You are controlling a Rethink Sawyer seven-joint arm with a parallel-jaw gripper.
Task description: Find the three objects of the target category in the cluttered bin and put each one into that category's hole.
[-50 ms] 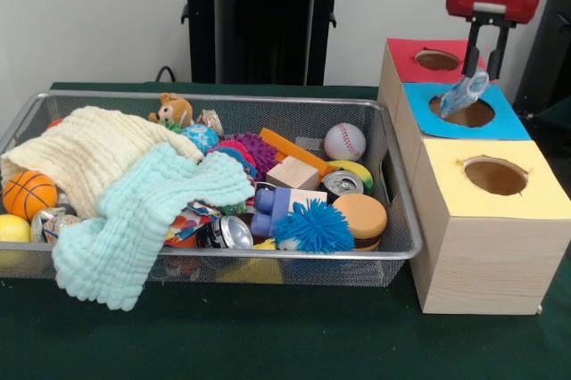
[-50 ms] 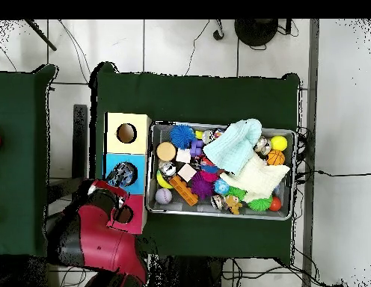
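Clamped between the jaws of the gripper (image 1: 483,75) is a crumpled clear plastic bottle, which hangs over the hole (image 1: 462,111) in the blue box (image 1: 508,123), its lower end at the hole's rim. This blue box sits between a red box (image 1: 406,61) on the far side and a yellow box (image 1: 482,210) on the near side. To the left stands a wire basket (image 1: 393,251) holding a baseball (image 1: 344,142), a blue spiky ball (image 1: 313,226), two cans (image 1: 225,233), a small basketball (image 1: 28,194) and two cloths (image 1: 134,219).
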